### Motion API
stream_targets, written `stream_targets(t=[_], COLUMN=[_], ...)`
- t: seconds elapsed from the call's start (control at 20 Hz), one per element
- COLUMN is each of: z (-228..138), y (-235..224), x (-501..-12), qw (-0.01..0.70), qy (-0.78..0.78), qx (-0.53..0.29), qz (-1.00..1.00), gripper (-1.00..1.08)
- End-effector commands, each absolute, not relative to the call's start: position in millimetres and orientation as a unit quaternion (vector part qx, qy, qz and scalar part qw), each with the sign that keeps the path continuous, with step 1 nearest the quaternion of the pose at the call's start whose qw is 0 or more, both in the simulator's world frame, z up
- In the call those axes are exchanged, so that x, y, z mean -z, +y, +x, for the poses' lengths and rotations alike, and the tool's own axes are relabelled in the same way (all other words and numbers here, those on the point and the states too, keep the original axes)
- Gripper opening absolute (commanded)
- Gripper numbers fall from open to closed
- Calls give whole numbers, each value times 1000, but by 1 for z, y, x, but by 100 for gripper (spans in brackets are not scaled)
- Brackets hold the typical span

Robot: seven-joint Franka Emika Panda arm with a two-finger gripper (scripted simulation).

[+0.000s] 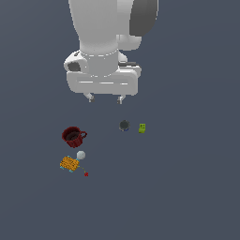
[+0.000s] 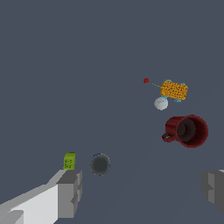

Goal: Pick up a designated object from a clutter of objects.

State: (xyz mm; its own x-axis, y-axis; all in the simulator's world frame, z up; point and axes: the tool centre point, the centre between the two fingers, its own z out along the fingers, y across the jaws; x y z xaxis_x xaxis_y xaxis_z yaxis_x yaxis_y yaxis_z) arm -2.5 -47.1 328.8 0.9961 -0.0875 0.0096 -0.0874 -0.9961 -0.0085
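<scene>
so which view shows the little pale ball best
The wrist view: the pale ball appears larger there, clear of the orange block and red mug. In the exterior view the ball is smaller, though still fully visible between those two.

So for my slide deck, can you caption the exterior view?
Panda hand, open, hovers above scattered clutter: the pale ball lies between red mug and orange block.

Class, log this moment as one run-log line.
pincer: open, raised, empty | pale ball: untouched, between red mug and orange block
</scene>
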Motion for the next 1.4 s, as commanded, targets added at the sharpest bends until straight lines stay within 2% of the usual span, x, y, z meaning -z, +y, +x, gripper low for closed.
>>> stream_targets(t=[0.0, 0.8, 1.35], z=[-2, -1, 22], y=[-47, -50, -72], x=[-329, -327, -289], qw=[4, -10, -7], qy=[44, 47, 2], qx=[5, 9, 7], qz=[-999, -999, -1000], gripper=[100, 100, 100])
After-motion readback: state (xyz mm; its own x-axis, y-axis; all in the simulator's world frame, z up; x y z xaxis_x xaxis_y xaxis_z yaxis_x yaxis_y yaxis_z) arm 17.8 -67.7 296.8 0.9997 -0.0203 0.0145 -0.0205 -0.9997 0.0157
